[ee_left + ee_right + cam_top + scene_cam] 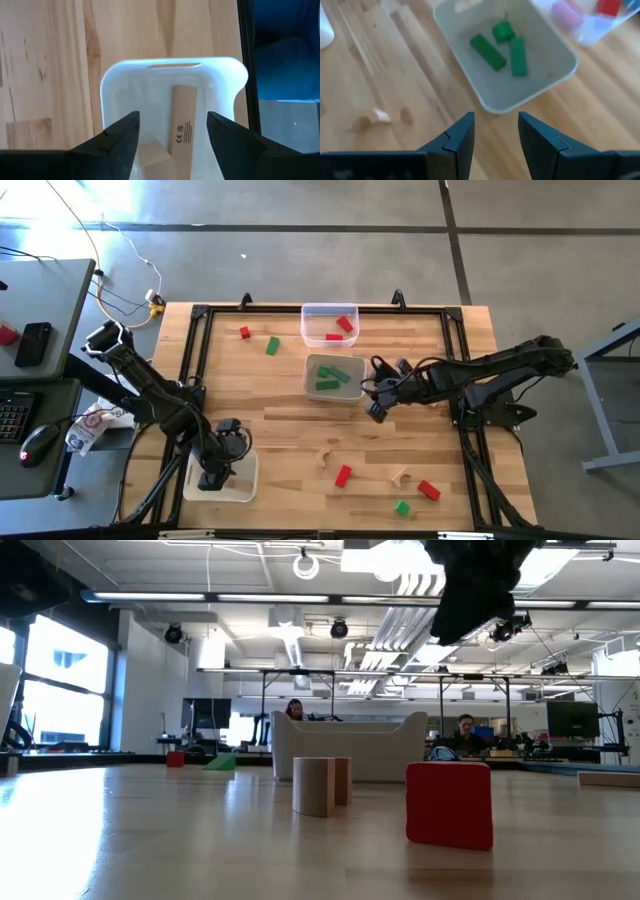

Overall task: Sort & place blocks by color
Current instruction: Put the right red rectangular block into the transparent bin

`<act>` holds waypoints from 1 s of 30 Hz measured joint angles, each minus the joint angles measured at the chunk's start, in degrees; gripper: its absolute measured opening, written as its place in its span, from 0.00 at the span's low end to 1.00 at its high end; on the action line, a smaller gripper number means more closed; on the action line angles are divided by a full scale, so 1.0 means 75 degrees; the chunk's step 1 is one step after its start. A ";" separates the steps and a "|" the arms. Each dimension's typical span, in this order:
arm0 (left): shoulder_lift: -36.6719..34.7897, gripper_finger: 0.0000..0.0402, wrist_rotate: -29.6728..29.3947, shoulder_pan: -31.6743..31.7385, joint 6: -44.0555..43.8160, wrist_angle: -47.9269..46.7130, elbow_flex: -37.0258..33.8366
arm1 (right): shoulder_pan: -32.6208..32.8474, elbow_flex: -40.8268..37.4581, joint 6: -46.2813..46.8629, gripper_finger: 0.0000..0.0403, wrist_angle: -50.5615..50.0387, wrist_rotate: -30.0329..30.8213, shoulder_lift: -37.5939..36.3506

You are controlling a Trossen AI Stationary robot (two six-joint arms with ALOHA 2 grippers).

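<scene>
Blocks of plain wood [182, 127] lay in the white tray [243, 477] under the left gripper [170, 131], its fingers spread and empty. The right gripper [495, 131], parted and empty, hung near the tray of green blocks [494, 51].

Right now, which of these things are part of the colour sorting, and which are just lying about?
Part of the job:
- loose red blocks, green blocks and wood blocks on the table
- white tray with wood blocks
- grey tray with green blocks
- clear tray with red blocks

Lying about:
- computer mouse
- keyboard
- phone
</scene>
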 joint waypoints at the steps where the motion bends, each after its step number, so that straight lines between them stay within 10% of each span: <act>1: -0.0017 0.54 -0.0001 0.0042 0.0098 -0.0033 0.0020 | 0.0003 0.0000 0.0119 0.35 -0.0091 -0.0136 0.0007; 16: -0.0078 0.54 -0.0473 0.0761 0.2131 -0.0040 0.0666 | 0.0877 -0.0087 0.2034 0.35 -0.1318 -0.2344 0.0068; 30: -0.0075 0.54 -0.2360 0.1903 0.3328 0.0210 0.0674 | 0.2733 -0.0087 0.3968 0.35 -0.1624 -0.2104 0.0068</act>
